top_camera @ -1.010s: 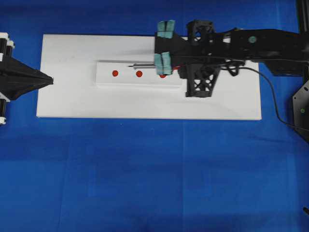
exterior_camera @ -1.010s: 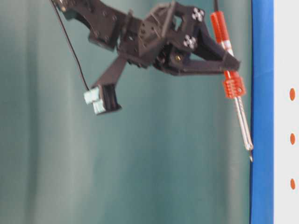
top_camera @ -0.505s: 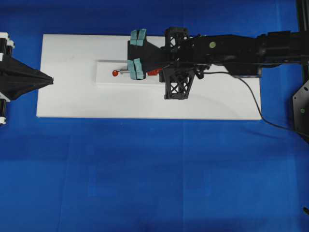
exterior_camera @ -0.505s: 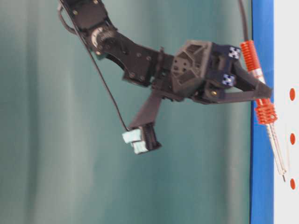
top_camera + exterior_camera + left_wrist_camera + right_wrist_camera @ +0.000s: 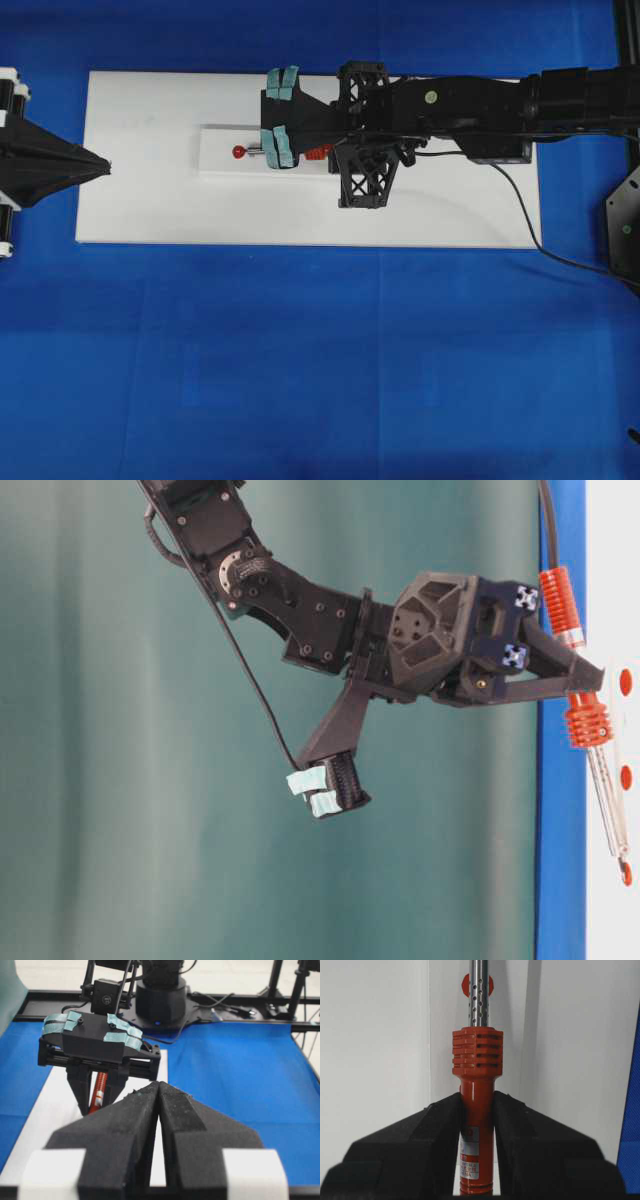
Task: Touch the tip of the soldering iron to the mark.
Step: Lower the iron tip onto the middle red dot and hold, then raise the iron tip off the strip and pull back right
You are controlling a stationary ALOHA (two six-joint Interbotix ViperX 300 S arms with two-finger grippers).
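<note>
The soldering iron point(image 5: 476, 1075) has a red-orange handle and a ribbed collar, and my right gripper point(image 5: 476, 1097) is shut on the handle. Its silver shaft point(image 5: 478, 995) slants down to the left-most red mark point(image 5: 239, 152) on a raised white strip point(image 5: 220, 165). In the table-level view the dark tip point(image 5: 623, 860) rests at that mark point(image 5: 627, 875). In the right wrist view the shaft partly covers the middle mark. My left gripper point(image 5: 105, 166) is shut and empty at the board's left edge, well clear of the mark.
The strip lies on a white board point(image 5: 150, 210) over blue cloth point(image 5: 300, 360). Two more red marks point(image 5: 625, 682) point(image 5: 625, 777) sit along the strip under the right arm. The iron's black cord point(image 5: 530, 225) trails off to the right.
My right arm has carried the iron leftwards along the strip. It has lowered the tip onto the left-most mark. The left arm has not moved.
</note>
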